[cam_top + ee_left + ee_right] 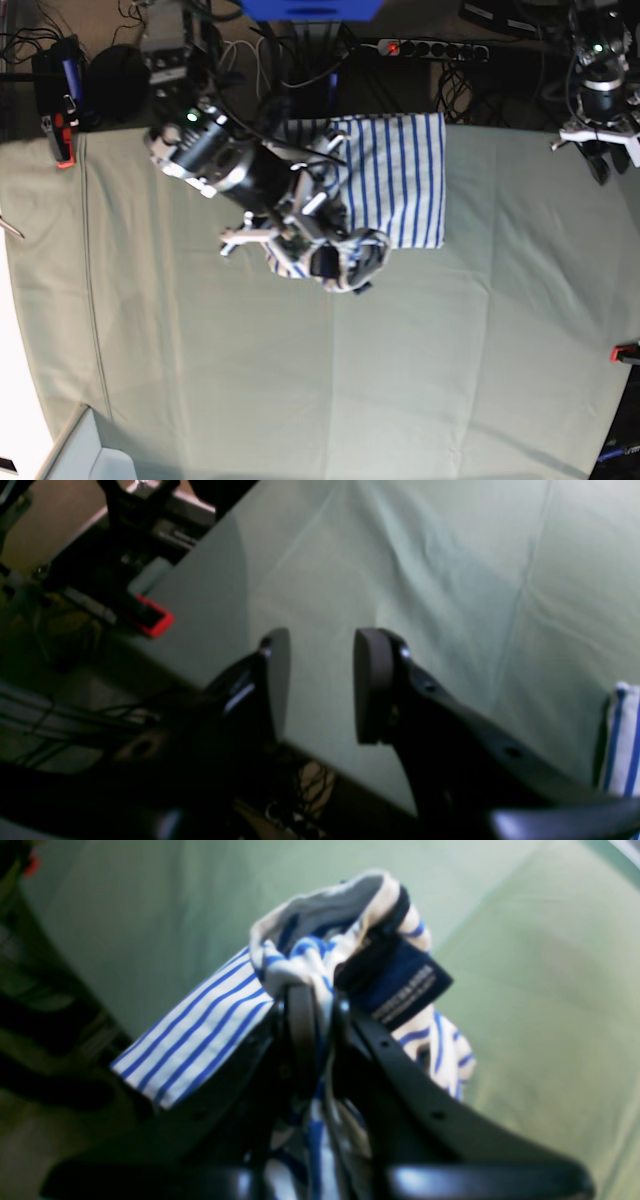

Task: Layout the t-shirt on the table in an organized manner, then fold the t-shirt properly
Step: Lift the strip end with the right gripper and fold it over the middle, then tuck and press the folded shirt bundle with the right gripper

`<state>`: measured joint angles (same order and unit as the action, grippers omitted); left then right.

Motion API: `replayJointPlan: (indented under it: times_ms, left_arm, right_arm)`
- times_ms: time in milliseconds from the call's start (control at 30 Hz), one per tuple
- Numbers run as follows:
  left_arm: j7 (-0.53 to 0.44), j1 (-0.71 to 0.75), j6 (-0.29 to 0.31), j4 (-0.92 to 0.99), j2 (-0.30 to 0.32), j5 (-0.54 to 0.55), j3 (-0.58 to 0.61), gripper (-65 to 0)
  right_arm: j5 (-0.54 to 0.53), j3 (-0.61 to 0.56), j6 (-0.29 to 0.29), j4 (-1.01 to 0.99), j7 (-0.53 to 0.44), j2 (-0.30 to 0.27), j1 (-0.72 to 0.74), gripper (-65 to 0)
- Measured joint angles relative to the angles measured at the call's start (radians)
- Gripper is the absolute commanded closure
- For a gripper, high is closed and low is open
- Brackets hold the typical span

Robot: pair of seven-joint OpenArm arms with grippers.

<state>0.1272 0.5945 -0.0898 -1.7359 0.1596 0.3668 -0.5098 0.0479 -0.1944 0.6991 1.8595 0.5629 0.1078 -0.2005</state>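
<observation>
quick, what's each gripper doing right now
left gripper: open, empty, over the bare table.
right gripper: shut on a bunched part of the t-shirt, beside its dark tag.

You've got the right arm (225, 160) reaching in from the far-left edge, its gripper (325, 258) buried in a bunched-up corner of the striped t-shirt (400, 180). The rest of the shirt lies flat near the table's (330, 380) far edge. The left arm (600, 85) sits at the far-right corner, well apart from the shirt. Red clamps (625, 352) sit at the table's edges.
</observation>
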Motion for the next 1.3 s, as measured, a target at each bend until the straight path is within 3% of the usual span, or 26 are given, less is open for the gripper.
replayJointPlan:
  times_ms: [367,533,667,733,933,1000,1133,1300]
  left_arm:
    - [0.0,0.023,0.005,-0.001,-0.031,0.0,-0.068,-20.8]
    - [0.002,0.018,0.163,-0.001,-0.076,-0.004,-0.159,-20.8]
    - [0.005,0.014,0.238,0.003,-0.115,-0.009,-0.218,-20.8]
    - [0.004,0.014,0.241,0.003,-0.116,-0.012,-0.22,-20.8]
    - [0.004,0.002,0.245,0.003,-0.116,-0.011,-0.22,-20.8]
    - [0.004,-0.016,0.246,0.003,-0.118,-0.015,-0.22,-20.8]
    - [0.003,-0.026,0.253,0.003,-0.119,-0.015,-0.219,-20.8]
    - [0.004,-0.032,0.249,0.006,-0.118,-0.018,-0.22,-20.8]
  right_arm:
    - [-0.001,-0.277,0.0,-0.195,-0.002,-0.008,0.136,0.0]
    - [-0.001,-0.295,0.0,-0.298,-0.006,0.014,0.19,0.0]
    - [-0.003,-0.297,0.0,-0.33,-0.006,0.024,0.223,0.0]
    - [-0.004,-0.297,0.0,-0.338,-0.009,0.026,0.235,-4.5]
    - [-0.005,-0.301,0.0,-0.342,-0.01,0.026,0.232,-33.9]
    - [-0.001,-0.3,0.0,-0.294,-0.002,0.025,0.216,-39.1]
    - [-0.019,-0.288,0.0,-0.119,-0.012,0.025,0.165,-41.4]
    - [0.008,-0.048,0.0,-0.093,0.011,-0.006,0.149,-40.3]
